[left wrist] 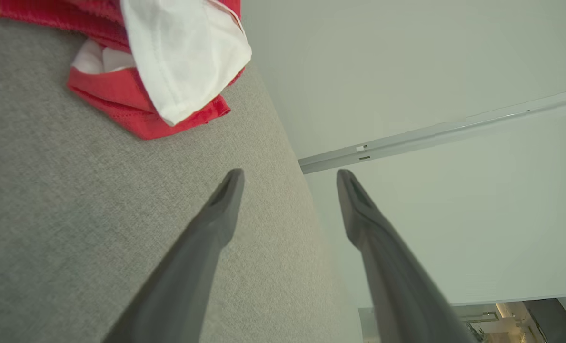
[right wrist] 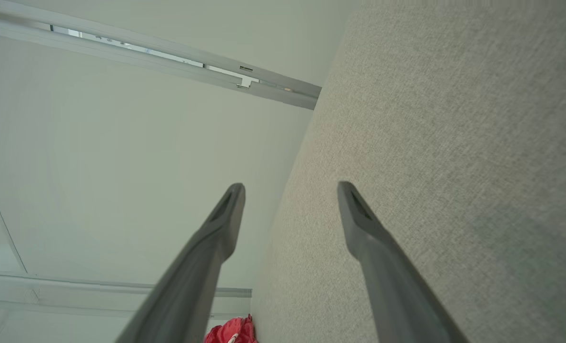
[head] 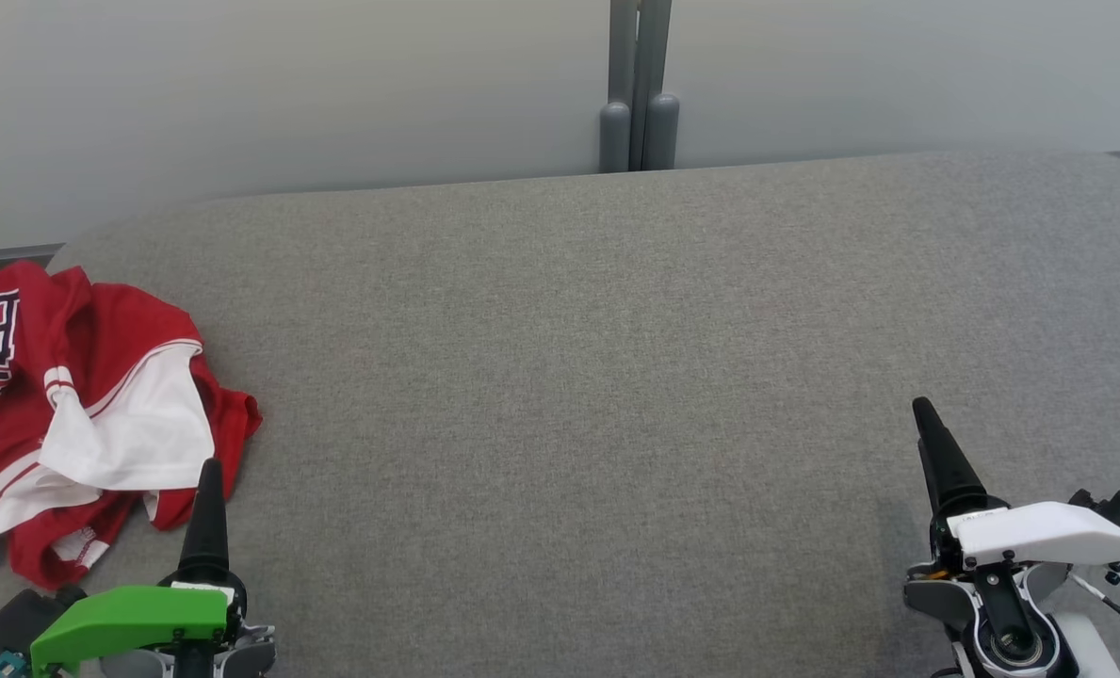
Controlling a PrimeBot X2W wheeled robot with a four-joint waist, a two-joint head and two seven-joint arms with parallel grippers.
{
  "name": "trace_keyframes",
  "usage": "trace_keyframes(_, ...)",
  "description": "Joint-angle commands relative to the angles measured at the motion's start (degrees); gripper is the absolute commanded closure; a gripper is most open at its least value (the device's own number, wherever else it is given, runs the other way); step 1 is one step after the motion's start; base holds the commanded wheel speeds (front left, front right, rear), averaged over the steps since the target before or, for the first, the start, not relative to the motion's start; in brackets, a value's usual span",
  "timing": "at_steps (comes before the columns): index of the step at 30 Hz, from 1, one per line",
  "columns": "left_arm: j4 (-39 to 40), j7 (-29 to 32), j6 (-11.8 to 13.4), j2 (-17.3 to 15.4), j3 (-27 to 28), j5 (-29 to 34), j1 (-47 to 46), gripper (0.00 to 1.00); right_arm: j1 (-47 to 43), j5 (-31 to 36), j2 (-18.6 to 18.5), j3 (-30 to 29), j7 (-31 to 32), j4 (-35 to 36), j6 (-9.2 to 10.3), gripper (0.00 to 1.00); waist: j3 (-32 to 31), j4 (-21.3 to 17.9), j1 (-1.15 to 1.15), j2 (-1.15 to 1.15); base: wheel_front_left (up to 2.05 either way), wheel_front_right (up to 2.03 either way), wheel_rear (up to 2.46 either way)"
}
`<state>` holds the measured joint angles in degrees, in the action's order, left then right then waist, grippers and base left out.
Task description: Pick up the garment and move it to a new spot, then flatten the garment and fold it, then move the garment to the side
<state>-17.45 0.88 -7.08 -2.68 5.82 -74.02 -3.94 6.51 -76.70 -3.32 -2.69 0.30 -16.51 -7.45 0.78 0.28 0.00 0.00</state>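
The garment lies crumpled in a red-and-white heap at the near left of the grey worktop, perhaps trailing past its left edge where my view cuts off. My left gripper, just beside it, and my right gripper, well apart at the right, both gape empty. I judge that pickup, flattening and folding are all yet to do.

Lab-like test room: grey fabric-covered table, bare pale partition walls, grey metal post.
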Motion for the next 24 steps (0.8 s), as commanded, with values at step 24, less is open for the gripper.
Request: trace_keyframes(24, -1.67, -5.37, 0.52, -0.13, -1.36, 28.3, -0.43, 0.0, 0.87, 27.12, -1.71, 4.39, -5.24, 0.5, -0.03, 0.0, 0.16, -0.16, 0.0, 0.0, 0.0, 0.0, 0.0)
